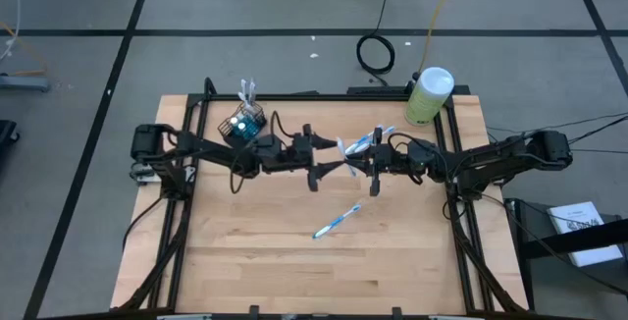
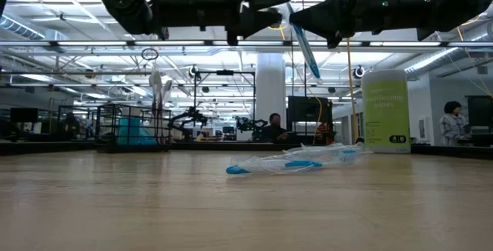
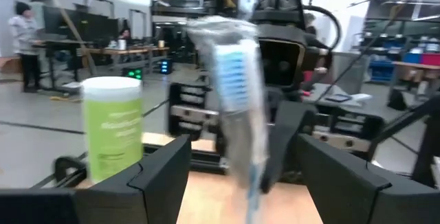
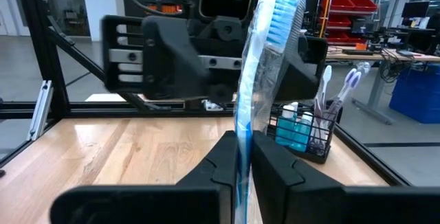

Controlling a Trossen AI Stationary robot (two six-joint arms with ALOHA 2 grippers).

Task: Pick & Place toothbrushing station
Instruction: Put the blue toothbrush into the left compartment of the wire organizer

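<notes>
Altogether, two grippers were seen facing each other above the middle of the table (image 1: 245,261) in the high view. The right gripper (image 1: 374,159) was clamped, its fingers together, on one wrapped toothbrush (image 4: 260,80), held upright with the blue bristles upward (the wrapper blurred its outline). The left gripper (image 1: 330,170) was held just beside it, fingers spread wide with nothing gripped, and the brush stood between them in the left wrist view.

One more toothbrush (image 1: 337,221) lay alone on the wood, lower centre of the high view. The brush seen just above the right gripper in that view was the one it held in the air. In the low view, the brush on the wood showed as one pale heap with blue patches.

One dark wire-mesh cup holder (image 1: 246,124) stood at the upper left of the table. Something blue was inside, and at least two brushes stuck up from it. One pale green canister (image 1: 428,96) with a white lid stood at the upper right corner.
</notes>
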